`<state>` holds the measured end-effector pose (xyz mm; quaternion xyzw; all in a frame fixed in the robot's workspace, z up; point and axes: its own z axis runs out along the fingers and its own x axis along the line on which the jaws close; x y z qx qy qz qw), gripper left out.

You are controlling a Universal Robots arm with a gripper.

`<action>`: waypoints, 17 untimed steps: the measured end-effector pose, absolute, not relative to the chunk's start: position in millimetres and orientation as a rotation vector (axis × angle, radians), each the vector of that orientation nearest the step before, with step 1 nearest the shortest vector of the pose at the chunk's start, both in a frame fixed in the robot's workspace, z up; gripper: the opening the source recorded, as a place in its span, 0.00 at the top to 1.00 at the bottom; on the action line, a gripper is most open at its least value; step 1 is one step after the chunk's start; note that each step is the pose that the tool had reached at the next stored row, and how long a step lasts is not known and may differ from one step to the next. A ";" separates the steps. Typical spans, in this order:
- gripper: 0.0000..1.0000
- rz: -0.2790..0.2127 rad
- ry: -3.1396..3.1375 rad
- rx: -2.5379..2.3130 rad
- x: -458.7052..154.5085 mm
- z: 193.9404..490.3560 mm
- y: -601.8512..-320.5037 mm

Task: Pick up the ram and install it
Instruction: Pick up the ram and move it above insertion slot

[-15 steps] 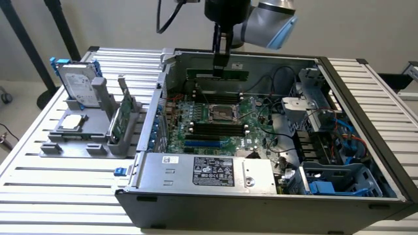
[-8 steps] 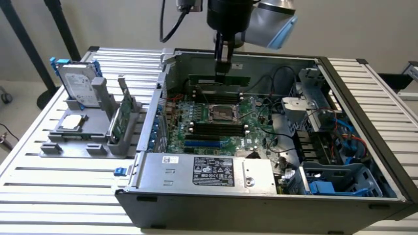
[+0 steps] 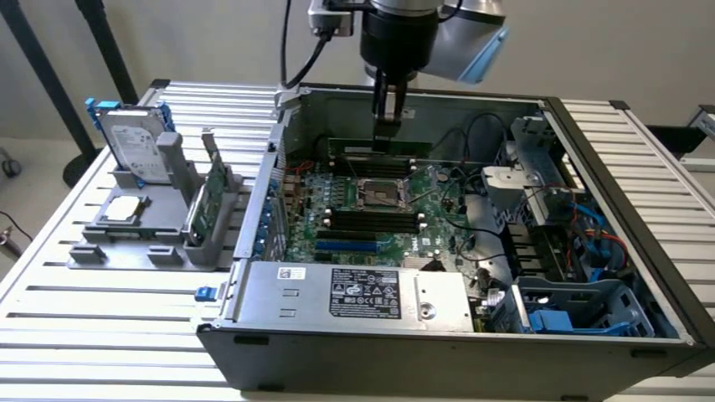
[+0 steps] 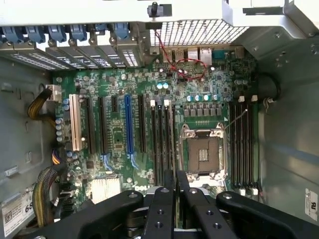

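My gripper [image 3: 387, 126] hangs inside the open computer case [image 3: 625, 209], near its far wall. It is shut on the ram [image 3: 380, 147], a thin dark-green stick held level just above the far memory slots [image 3: 374, 164]. In the wrist view the gripper [image 4: 175, 191] is closed, with a thin edge between its black fingers [image 4: 162, 209]. Below lies the motherboard [image 4: 119, 144] with its CPU socket [image 4: 203, 154]. Black memory slots run on either side of the socket, one bank [image 4: 162, 139] beside the fingers and another [image 4: 244, 144] across from it.
A grey holder [image 3: 146, 234] stands at the exterior view's left with a blue-framed hard drive [image 3: 132, 151], a green card [image 3: 209, 201] and a processor chip [image 3: 120, 209]. The power supply [image 3: 357, 293] fills the case front. Cables and drive bays [image 3: 558, 251] crowd the right.
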<state>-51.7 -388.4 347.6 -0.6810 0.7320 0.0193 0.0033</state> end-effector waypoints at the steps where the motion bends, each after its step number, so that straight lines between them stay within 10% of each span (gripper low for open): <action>1: 0.87 0.060 2.295 -2.135 -51.3 346.2 -389.5; 17: 0.87 0.058 2.321 -2.103 -46.3 318.1 -402.0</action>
